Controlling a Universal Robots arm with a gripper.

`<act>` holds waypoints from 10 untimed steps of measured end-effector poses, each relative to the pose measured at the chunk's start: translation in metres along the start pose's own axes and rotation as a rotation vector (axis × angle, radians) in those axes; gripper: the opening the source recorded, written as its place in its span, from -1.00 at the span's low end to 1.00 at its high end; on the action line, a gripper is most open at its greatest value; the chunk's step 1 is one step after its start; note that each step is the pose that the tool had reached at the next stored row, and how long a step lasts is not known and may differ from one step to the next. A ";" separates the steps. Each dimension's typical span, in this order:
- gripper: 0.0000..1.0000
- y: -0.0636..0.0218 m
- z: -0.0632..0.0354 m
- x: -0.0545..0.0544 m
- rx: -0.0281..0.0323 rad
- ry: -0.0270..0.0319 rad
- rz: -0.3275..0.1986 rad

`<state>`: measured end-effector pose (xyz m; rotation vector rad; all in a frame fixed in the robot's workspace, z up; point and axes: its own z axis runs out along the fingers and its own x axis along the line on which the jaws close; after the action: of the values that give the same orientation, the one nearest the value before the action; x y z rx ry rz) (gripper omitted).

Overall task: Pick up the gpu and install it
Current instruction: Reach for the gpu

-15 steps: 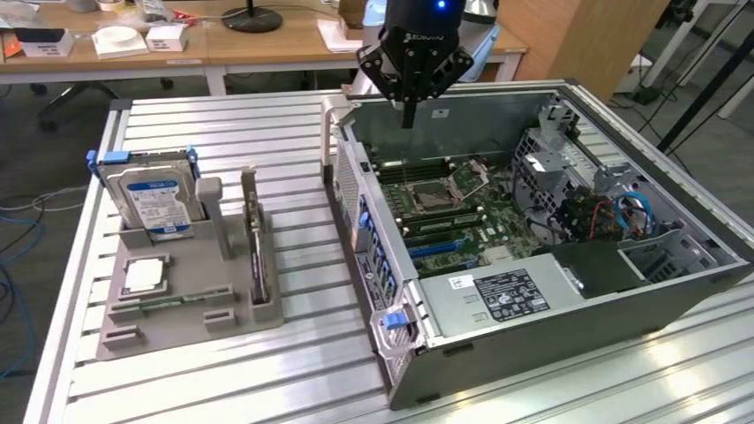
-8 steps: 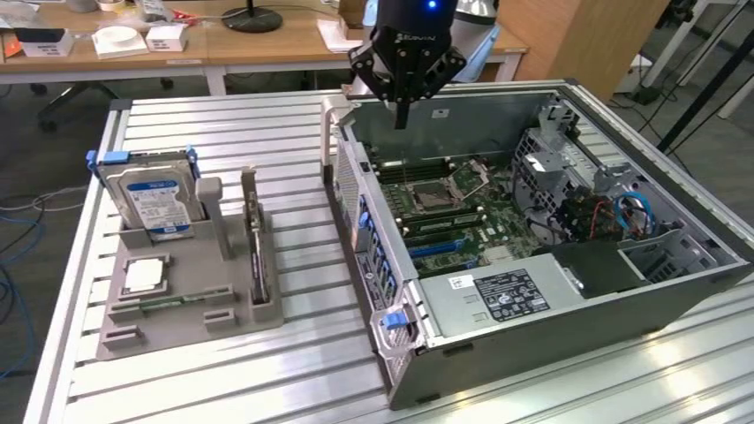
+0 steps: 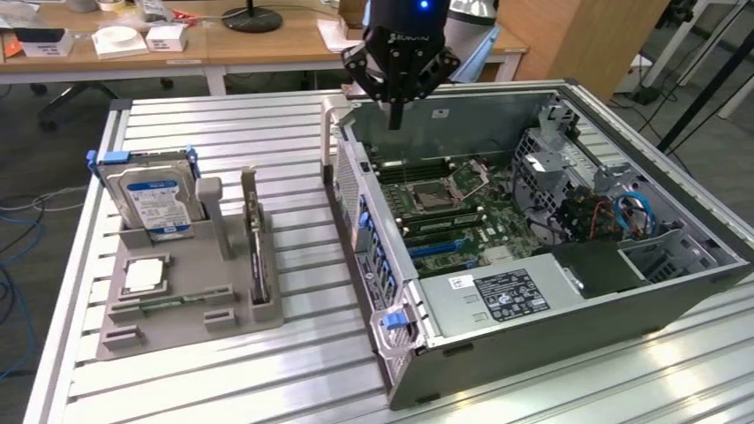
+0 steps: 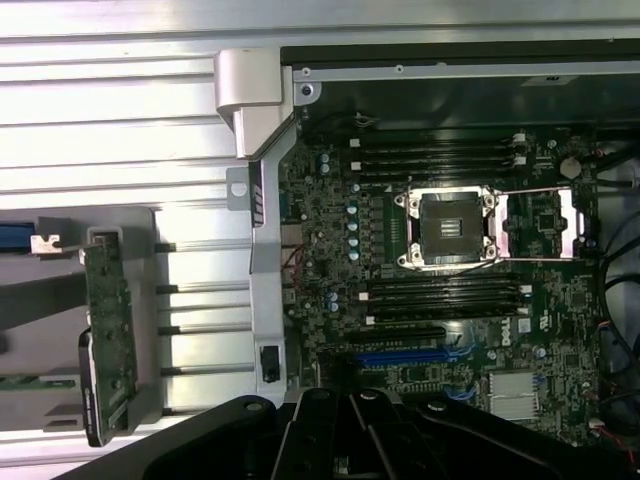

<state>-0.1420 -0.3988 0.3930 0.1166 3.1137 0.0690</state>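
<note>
- We see the black gripper (image 3: pixel 397 113) with its jaws pressed together into one narrow tip, holding nothing.
- The arm points it straight down over the far end of the open grey sheet-metal computer case (image 3: pixel 589 318). It hangs above the green motherboard (image 3: pixel 471 225) and the square silver processor socket (image 3: pixel 433 194).
- The gpu (image 3: pixel 254 243) is a thin green circuit card with a black block on one face. It stands on edge in a slot of the matte grey plastic holder (image 3: pixel 177 322), well apart from the gripper.
- Near it in that holder, a silver hard drive with a blue label (image 3: pixel 154 201) stands upright.
- The holder and the case rest on a ribbed aluminium table (image 3: pixel 236 124). The case's left wall stands between the gripper and the card.
</note>
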 end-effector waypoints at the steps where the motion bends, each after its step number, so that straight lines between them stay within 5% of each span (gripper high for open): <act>1: -0.79 0.0000 0.0000 0.000 0.0001 0.0000 0.000; 10: -0.79 -0.0003 -0.0001 0.005 0.0001 0.0000 0.000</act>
<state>-0.1466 -0.3988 0.3930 0.1166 3.1137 0.0689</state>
